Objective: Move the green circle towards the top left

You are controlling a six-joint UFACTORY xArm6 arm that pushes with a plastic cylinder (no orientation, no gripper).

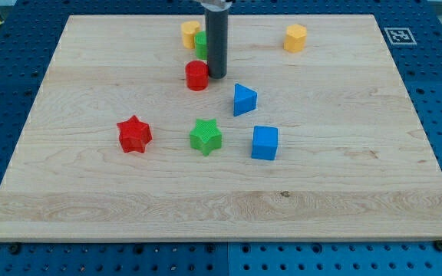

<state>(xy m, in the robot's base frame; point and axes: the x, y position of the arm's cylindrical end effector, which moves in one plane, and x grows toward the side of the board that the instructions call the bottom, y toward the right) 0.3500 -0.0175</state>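
Tip (217,76) just right of red circle (196,75), below green circle (201,43) beside yellow block (189,33). No claw; bare rod.

There's the rod, a straight dark cylinder, charcoal to near-black, smooth-sided with a faint lighter sheen running down its length. Up at twelve o'clock, right where the frame cuts it off, a paler grey collar rings it, slightly wider than the shaft. Down at six o'clock the shaft ends flat and blunt at my tip (217,76). Any screws or markings are too small to make out.
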